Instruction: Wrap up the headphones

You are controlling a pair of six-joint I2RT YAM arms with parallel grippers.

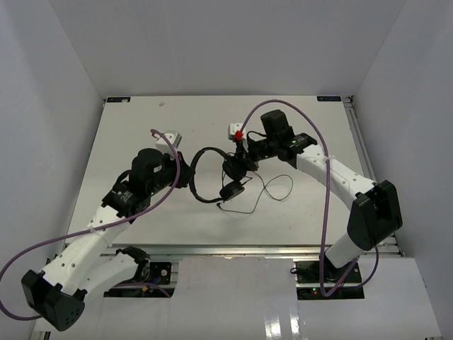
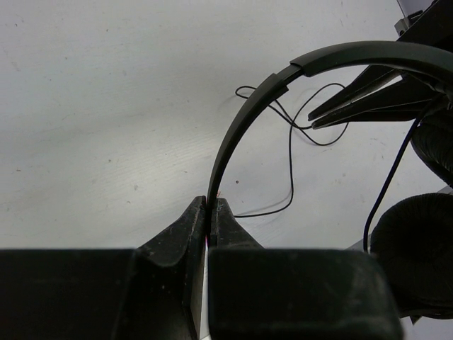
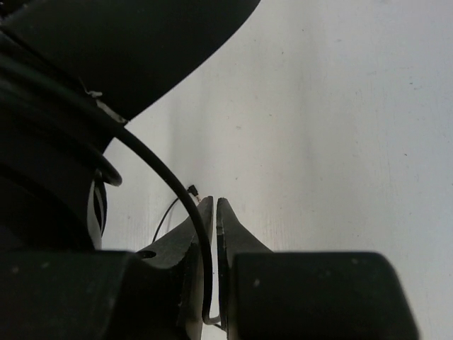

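So, left tool: pressed together on the thin headband. It pinches the band edge-on at the crown of the arch, with nothing else between the fingers.
headphones: mid-desk, between your two arms. The crown sits at the left tool and the two earcups sit at the right, one beyond the other.
long axis: crown to earcups runs left to right across the desk, so the arch opens toward your right arm.
cord: it leaves the earcups and lies in slack loops on the desk, to the right of the headphones and toward the near edge.
right tool: fingers all but pressed together, pinching the cord, which runs down between them. It sits just beside the far earcup.
relation that matters: the free slack lies to the right of and nearer you than the right tool, while the earcups to wind around lie just to its left. By my judgement, your right arm carries the cord and the left only holds the frame steady.
nearer arm: the right, for both the cord and the earcups.
top view only: the whole layout, meaning both arms, the arch and where the loops lie.
left wrist only: the clean pinch on the headband.
right wrist only: the cord actually caught between the fingers. The top view hides this.
unclear: whether the earcups rest on the desk or hang just off it. You cannot tell from these views.
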